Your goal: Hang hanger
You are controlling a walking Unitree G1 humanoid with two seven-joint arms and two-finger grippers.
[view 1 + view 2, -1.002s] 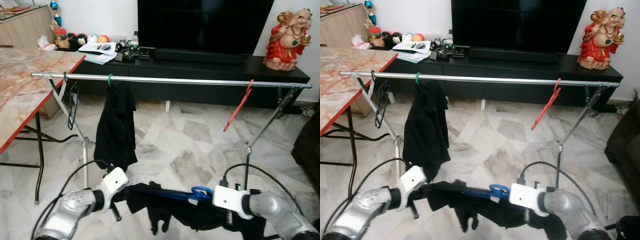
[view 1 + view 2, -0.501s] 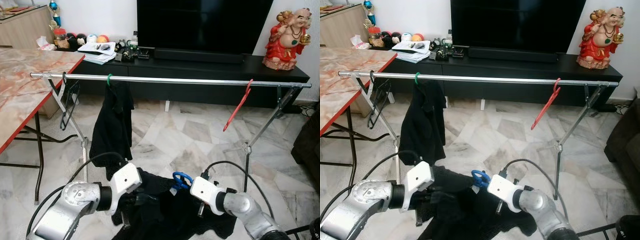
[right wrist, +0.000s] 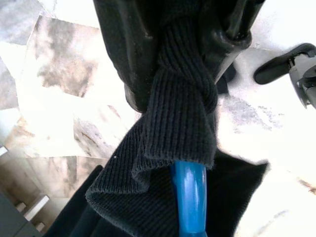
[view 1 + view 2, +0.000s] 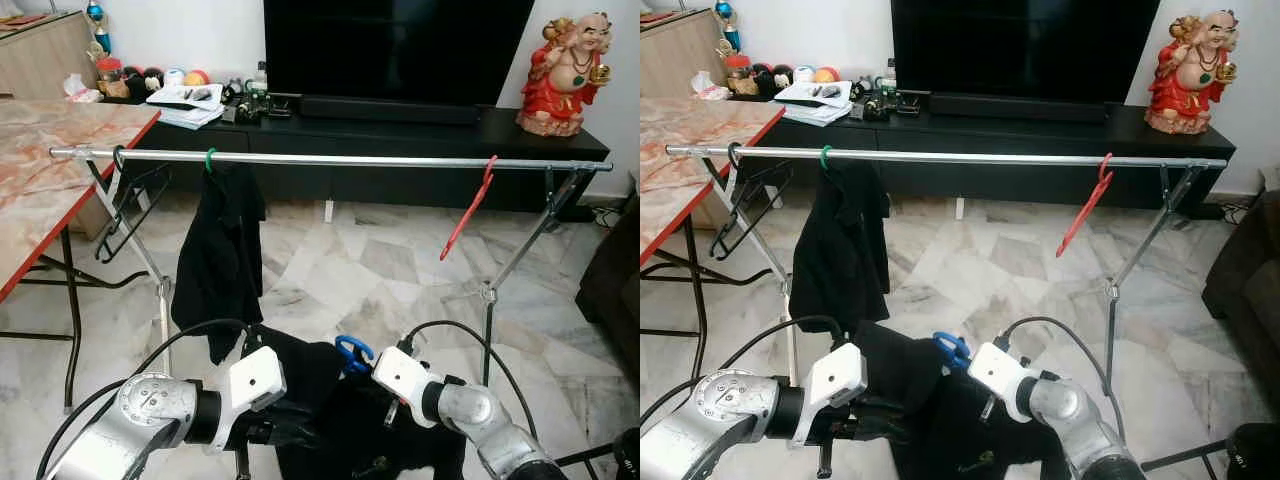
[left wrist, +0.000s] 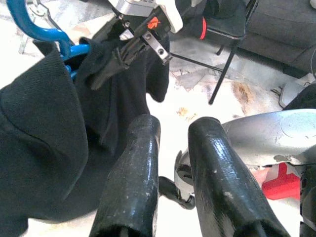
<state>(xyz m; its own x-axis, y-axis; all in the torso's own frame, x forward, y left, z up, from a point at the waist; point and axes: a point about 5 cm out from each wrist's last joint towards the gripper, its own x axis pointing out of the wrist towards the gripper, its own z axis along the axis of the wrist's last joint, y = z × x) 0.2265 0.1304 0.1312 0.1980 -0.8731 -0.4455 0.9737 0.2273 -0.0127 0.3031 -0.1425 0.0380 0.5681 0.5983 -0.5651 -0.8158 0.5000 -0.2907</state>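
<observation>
A blue hanger point(image 4: 350, 352) carries a black garment point(image 4: 300, 372) low in front of me, below the silver clothes rail point(image 4: 330, 159). My right gripper point(image 3: 183, 64) is shut on the garment's knit collar right at the blue hanger neck point(image 3: 188, 197); its white wrist point(image 4: 396, 375) sits beside the hook. In the left wrist view my left gripper point(image 5: 175, 131) is open with nothing between its fingers, and one finger point(image 5: 136, 168) rests against the hanging cloth point(image 5: 44, 138).
On the rail hang an empty black hanger point(image 4: 130, 205), a black garment point(image 4: 215, 250) on a green hook point(image 4: 210, 158) and a red hanger point(image 4: 468, 208). A marble-topped table point(image 4: 50, 190) stands left, a TV console point(image 4: 400, 125) behind, a dark sofa point(image 4: 615, 280) right.
Both grippers have drawn together, so the garment hangs bunched instead of stretched flat. The right gripper carried the blue hook to the left. The camera shifted slightly.
</observation>
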